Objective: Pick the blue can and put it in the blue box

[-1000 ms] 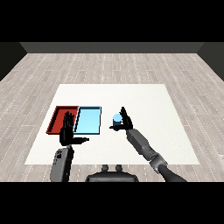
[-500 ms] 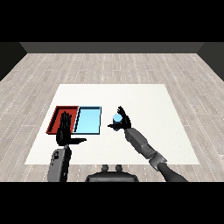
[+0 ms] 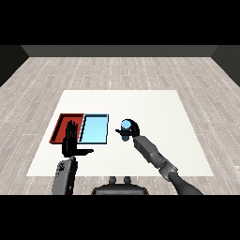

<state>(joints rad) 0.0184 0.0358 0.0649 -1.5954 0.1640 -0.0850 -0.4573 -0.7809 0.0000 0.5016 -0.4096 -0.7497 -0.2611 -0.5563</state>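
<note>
The blue can (image 3: 125,125) stands just right of the light blue tray (image 3: 94,129). My right hand (image 3: 132,131) is curled round the can from the right and behind, with fingers wrapped on its side. The can's top and front show, with its lower end below the thumb. My left hand (image 3: 71,144) is raised in front of the red tray (image 3: 63,123), fingers straight up and thumb out to the right, holding nothing.
Both trays lie side by side at the left middle of the white table (image 3: 154,112). The red tray is partly hidden by my left hand. Grey wood floor surrounds the table.
My right hand has closed round the blue can; its fingers were spread beside the can earlier. The left hand has stayed in place.
</note>
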